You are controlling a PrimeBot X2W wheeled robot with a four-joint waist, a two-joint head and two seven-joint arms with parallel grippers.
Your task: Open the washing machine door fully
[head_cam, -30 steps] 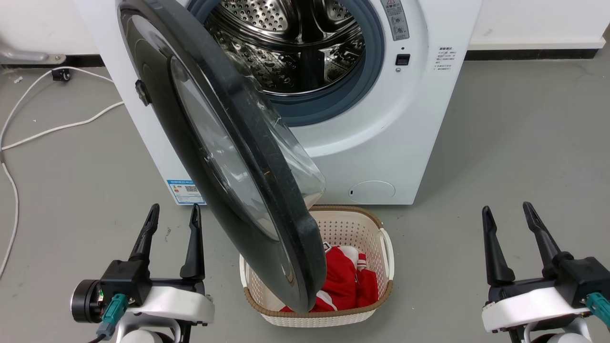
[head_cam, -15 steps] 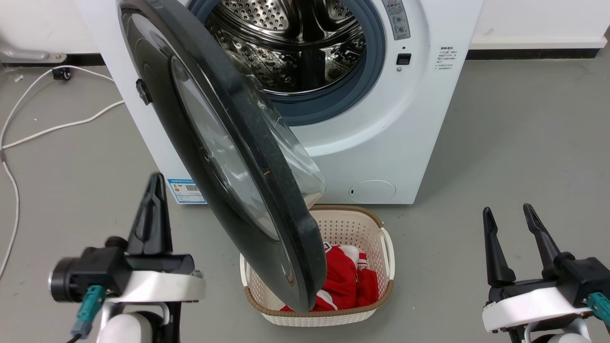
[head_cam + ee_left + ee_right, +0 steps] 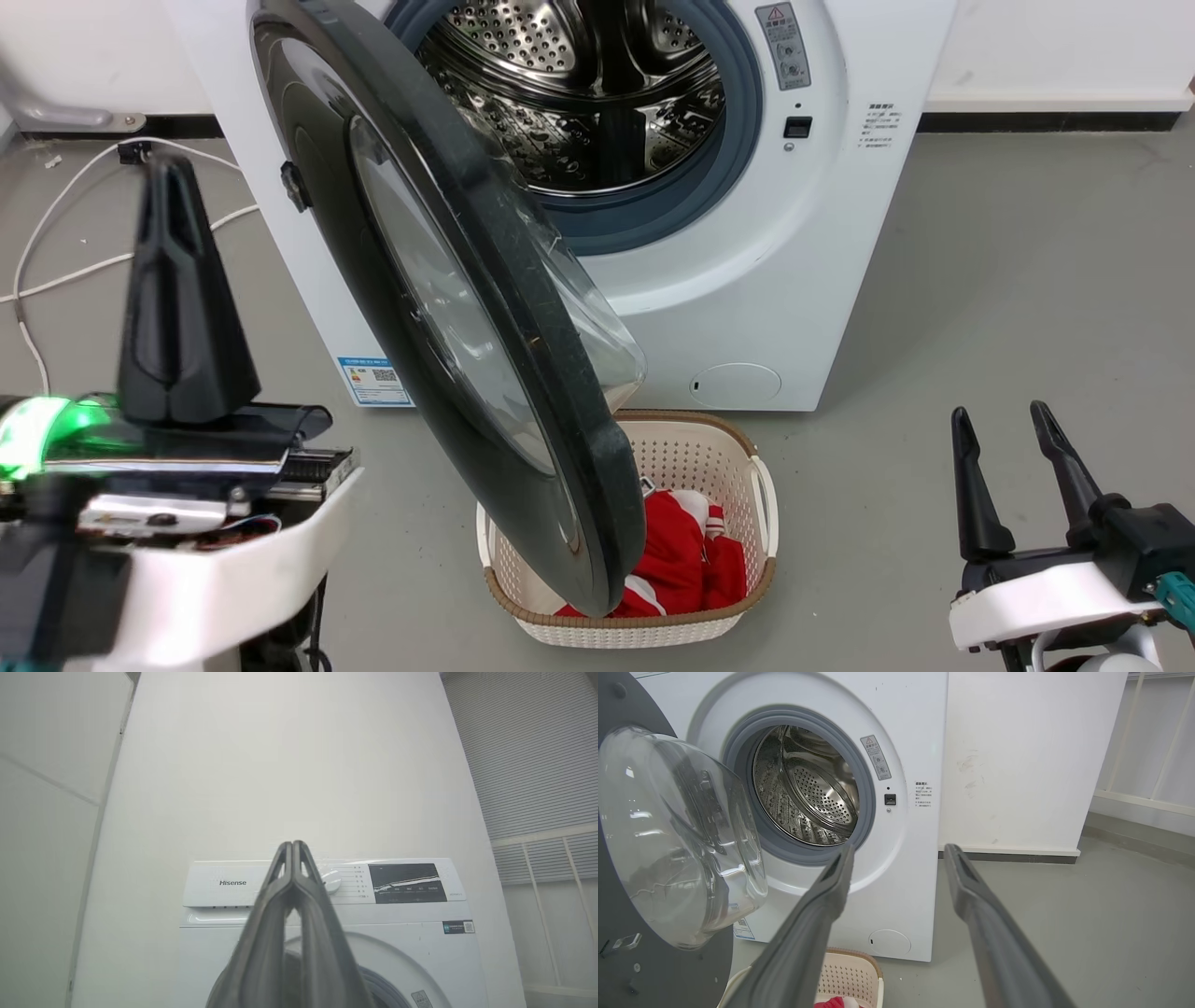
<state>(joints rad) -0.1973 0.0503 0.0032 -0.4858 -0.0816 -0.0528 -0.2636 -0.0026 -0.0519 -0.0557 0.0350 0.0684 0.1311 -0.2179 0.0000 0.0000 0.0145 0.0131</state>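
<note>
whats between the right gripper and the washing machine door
In the head view, a laundry basket with red clothing sits below the lower edge of the washing machine door; onward to the right gripper, the grey floor is bare.

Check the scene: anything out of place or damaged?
Nothing spilled or broken. The washing machine door stands only part open, its free edge hanging over the basket of red clothing. A loose white cable trails on the floor left of the machine.
</note>
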